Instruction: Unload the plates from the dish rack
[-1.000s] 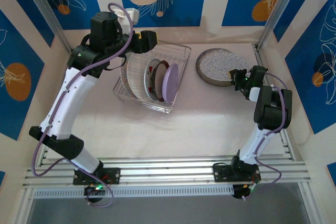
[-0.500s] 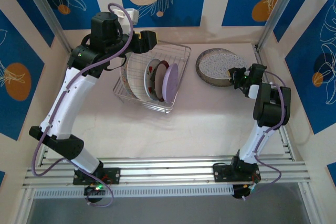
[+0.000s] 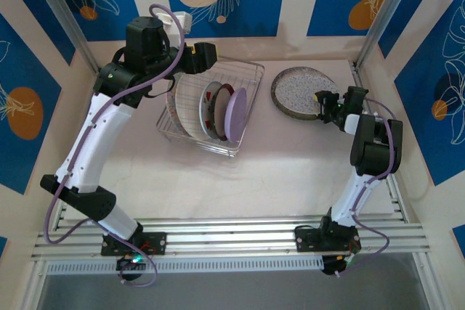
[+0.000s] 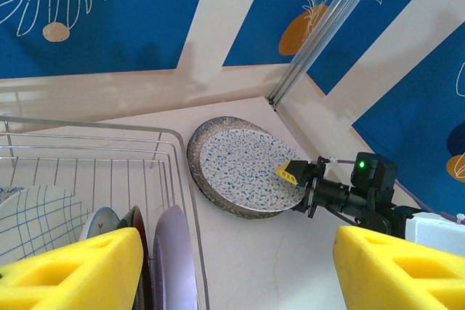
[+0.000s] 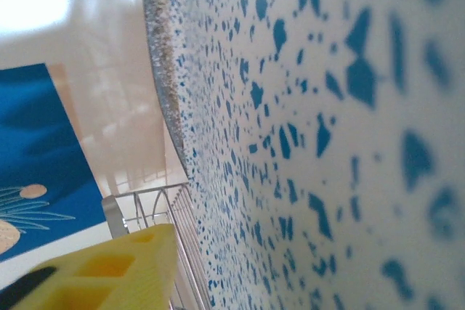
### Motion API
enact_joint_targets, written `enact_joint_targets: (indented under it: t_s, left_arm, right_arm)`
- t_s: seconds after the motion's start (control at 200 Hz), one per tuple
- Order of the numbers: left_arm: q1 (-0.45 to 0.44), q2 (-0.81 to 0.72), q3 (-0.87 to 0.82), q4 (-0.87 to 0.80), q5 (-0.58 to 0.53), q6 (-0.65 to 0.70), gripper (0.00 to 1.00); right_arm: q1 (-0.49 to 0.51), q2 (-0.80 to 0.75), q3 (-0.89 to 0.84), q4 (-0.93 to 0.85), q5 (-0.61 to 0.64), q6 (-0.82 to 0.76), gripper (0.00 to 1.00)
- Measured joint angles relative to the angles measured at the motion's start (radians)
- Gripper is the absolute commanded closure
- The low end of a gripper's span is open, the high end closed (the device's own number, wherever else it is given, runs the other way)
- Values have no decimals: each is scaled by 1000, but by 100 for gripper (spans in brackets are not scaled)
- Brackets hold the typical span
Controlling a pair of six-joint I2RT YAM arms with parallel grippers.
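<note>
The wire dish rack (image 3: 249, 72) stands at mid-table with four plates upright in it: a white grid-lined one (image 3: 187, 105), a small white one with red (image 3: 215, 110), a brown one with a dark red rim and a lilac one (image 3: 235, 115). The lilac plate (image 4: 174, 263) also rises by the rack wall (image 4: 166, 172) in the left wrist view. A blue-speckled plate (image 3: 298, 91) lies flat on the table to the rack's right, on a grey-brown rimmed plate (image 4: 200, 172). My right gripper (image 3: 322, 104) straddles the speckled plate's (image 4: 243, 168) near-right rim with jaws apart, its yellow finger (image 5: 109, 270) clear of the plate (image 5: 327, 143). My left gripper (image 3: 205, 57) hovers open over the rack's far-left corner, empty.
Aluminium posts stand at the back right corner (image 3: 381, 12) and back left (image 3: 62, 16). Blue patterned walls close in the table on three sides. Bare table (image 3: 283, 172) lies in front of the rack and the flat plates.
My right gripper's jaws have opened off the speckled plate's rim, and that arm has shifted slightly toward the back. The left arm has not moved.
</note>
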Motion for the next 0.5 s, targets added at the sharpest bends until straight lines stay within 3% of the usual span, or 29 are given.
enact_joint_targets:
  t_s: [0.5]
  left_arm:
    - [0,0,-2,0,0,0,31]
  right_arm:
    - [2,0,153,-306,23,11,32]
